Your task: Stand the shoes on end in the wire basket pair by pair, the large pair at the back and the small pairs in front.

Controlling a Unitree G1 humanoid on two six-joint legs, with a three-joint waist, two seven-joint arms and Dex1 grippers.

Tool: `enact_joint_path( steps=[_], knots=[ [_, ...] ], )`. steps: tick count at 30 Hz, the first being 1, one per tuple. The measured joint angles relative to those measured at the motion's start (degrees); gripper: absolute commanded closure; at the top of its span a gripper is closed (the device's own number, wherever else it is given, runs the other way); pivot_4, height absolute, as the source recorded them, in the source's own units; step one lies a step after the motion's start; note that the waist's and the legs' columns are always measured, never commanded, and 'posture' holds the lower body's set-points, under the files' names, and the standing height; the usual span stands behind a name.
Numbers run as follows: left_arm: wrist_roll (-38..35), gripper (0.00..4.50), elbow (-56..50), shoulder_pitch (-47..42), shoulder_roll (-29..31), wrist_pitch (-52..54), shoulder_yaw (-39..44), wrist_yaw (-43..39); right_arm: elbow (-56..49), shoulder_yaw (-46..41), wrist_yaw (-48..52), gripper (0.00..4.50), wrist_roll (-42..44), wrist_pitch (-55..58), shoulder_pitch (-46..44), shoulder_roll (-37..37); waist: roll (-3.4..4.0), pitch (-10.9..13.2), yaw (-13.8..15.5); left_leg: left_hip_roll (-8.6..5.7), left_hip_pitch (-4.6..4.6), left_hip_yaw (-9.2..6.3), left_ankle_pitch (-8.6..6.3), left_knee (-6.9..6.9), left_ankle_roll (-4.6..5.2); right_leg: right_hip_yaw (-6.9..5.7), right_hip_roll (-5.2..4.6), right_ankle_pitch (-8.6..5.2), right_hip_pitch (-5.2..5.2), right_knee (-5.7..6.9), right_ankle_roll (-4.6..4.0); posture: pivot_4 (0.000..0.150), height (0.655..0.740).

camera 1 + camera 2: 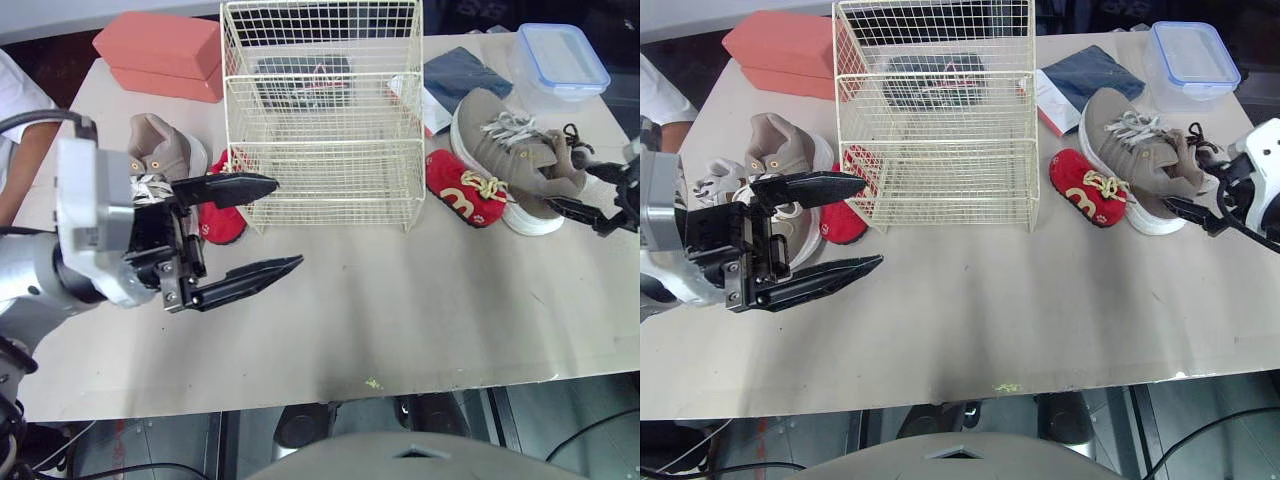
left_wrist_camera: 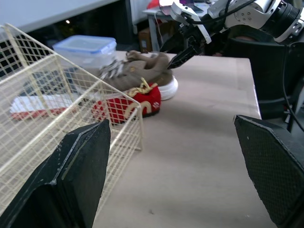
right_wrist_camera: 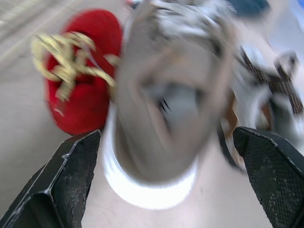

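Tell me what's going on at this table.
The robot is sorting shoes into the wire basket, and no shoe stands in it yet. Its right gripper is open at the heel of the large grey sneaker on the right, with a small red shoe lying beside that sneaker. The left gripper hangs open over the table, close to the other grey sneaker and the second red shoe.

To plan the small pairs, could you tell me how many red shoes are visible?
2. One red shoe lies left of the wire basket, the other red shoe right of it, beside a taupe shoe.
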Motion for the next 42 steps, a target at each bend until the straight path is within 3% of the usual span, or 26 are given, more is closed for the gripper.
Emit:
enact_joint_path(
  steps=[8, 16, 20, 22, 26, 34, 42],
  knots=[
    [0.33, 0.0, 0.04, -1.97, 0.48, 0.44, -0.77, -0.2, 1.27, -3.88, -4.84, 0.07, 4.75, 2.53, -0.64, 5.69, 0.04, 0.03, 0.02, 0.01, 0.0, 0.02, 0.0, 0.0, -0.01, 0.02, 0.02, 0.0, 0.0, 0.0, 0.0, 0.15, 0.74],
    [1.8, 0.0, 0.75, -2.19, 0.36, 0.43, -2.17, -1.52, 1.13, -2.4, -6.27, 0.07, 6.84, 0.82, -1.07, 8.75, 0.04, 0.03, -0.1, 0.03, 0.02, 0.04, 0.0, 0.01, -0.01, 0.03, 0.06, 0.0, 0.0, 0.03, 0.0, 0.15, 0.74],
    [1.76, 0.0, 1.02, -2.12, 0.12, 0.43, -1.98, -2.81, 2.66, -2.05, -6.98, 1.74, 6.33, -1.22, -1.08, 8.8, 0.04, 0.03, -0.18, 0.04, 0.04, 0.07, 0.0, 0.01, 0.0, 0.06, 0.08, 0.0, 0.0, 0.03, 0.0, 0.15, 0.74],
    [1.72, 0.0, 1.14, -2.12, -0.29, 0.43, -1.81, -3.26, 3.01, -1.8, -6.98, 2.88, 6.31, -1.97, -1.07, 8.83, 0.04, 0.03, -0.2, 0.06, 0.05, 0.09, 0.0, 0.0, 0.0, 0.08, 0.1, 0.0, 0.0, 0.03, 0.0, 0.15, 0.74],
    [1.9, 0.0, 1.3, -2.04, -0.79, 0.37, -1.81, -3.44, 3.42, -1.13, -7.27, 4.41, 6.12, -3.11, -0.91, 8.85, 0.04, 0.03, -0.14, 0.07, 0.04, 0.09, 0.0, 0.01, 0.0, 0.08, 0.11, 0.0, -0.01, 0.03, 0.0, 0.15, 0.74],
    [6.14, 0.0, 3.78, -1.38, -2.83, -1.71, -1.96, -7.49, 3.75, -1.36, -9.04, 4.48, 5.71, -10.25, -1.02, 11.05, 0.08, 0.06, -0.13, 0.07, 0.03, 0.11, 0.01, 0.01, -0.01, 0.09, 0.13, 0.0, -0.02, 0.03, 0.0, 0.15, 0.74],
    [10.18, 0.0, 7.69, -2.06, -4.04, -4.35, -2.62, -11.62, 5.86, -7.89, -10.37, 4.48, 7.33, -25.35, -12.66, 11.99, 0.26, 0.17, -0.14, 0.12, -0.02, 0.11, 0.0, -0.01, -0.01, 0.07, 0.24, 0.0, -0.05, -0.03, 0.0, 0.15, 0.74]
  ],
)
